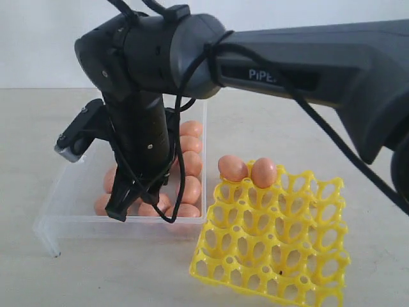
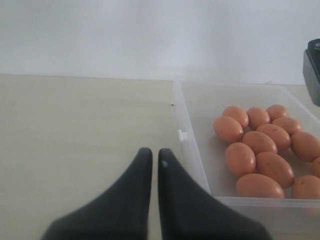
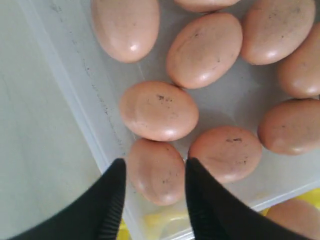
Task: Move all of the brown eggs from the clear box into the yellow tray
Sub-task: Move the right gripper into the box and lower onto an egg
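I've got bare table [image 2: 75, 125] outside the clear box [image 1: 57, 192], with the yellow tray [image 1: 281, 256] just beside its corner. Right arm [image 1: 140, 128] drops steeply into the box, right gripper [image 3: 156, 164] partly open above the eggs. Left gripper [image 2: 151, 152] is pressed together just outside. Brown eggs [image 2: 257, 142], faintly speckled, cluster inside; two [image 1: 233, 167] sit on the tray.

Smooth brown eggs [image 3: 159, 111], faintly glossy and flecked with dark specks, in a clear box [image 2: 187, 145] of transparent plastic; the yellow tray [image 1: 275, 256] is shiny moulded plastic; the right gripper [image 3: 156, 167] has 2 matt black fingers; the arm casing [image 1: 345, 64] is smooth, dark grey; the table [image 2: 75, 125] looks pale and matt.
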`<action>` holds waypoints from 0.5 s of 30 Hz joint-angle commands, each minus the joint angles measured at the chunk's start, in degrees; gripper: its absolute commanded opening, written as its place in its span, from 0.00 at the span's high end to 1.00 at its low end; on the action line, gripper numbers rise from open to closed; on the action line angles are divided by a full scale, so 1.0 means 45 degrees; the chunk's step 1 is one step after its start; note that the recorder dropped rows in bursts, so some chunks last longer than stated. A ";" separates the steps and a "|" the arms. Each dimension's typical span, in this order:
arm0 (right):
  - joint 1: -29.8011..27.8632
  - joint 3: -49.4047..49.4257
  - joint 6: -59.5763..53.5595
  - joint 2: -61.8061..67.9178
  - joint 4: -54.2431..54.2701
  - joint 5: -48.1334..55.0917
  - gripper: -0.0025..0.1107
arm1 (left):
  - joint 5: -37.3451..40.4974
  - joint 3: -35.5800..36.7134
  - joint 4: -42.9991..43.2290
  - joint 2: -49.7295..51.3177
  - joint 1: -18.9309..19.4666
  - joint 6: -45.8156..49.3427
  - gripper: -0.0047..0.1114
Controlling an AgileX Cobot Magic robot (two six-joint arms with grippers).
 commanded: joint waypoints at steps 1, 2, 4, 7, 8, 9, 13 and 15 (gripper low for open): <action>-0.0025 -0.0103 0.0243 0.0078 -0.0025 -0.0992 0.53 | -0.0075 0.0032 -0.0032 -0.0028 0.0043 0.0029 0.92; -0.0025 -0.0103 0.0696 0.0078 -0.0025 -0.1385 0.53 | -0.0075 0.0032 -0.0032 -0.0028 0.0043 0.0029 0.92; -0.0025 -0.0103 0.2241 0.0078 -0.0131 -0.2472 0.54 | -0.0075 0.0032 -0.0032 -0.0028 0.0043 0.0029 0.92; -0.0078 -0.0144 0.3890 0.0414 -0.0722 -0.3409 0.54 | -0.0075 0.0032 -0.0032 -0.0028 0.0043 0.0029 0.92; -0.0210 -0.0144 0.4792 0.0709 -0.1188 -0.3426 0.54 | -0.0075 0.0032 -0.0032 -0.0028 0.0043 0.0029 0.92; -0.0331 -0.0144 0.5131 0.0814 -0.1192 -0.3357 0.54 | -0.0075 0.0032 -0.0032 -0.0028 0.0043 0.0029 0.92; -0.0810 -0.0144 0.5742 0.1077 -0.0916 -0.3669 0.54 | -0.0075 0.0032 -0.0032 -0.0028 0.0043 0.0029 0.92; -0.0808 -0.0144 0.5646 0.1077 -0.0752 -0.3914 0.54 | -0.0075 0.0032 -0.0032 -0.0028 0.0043 0.0029 0.92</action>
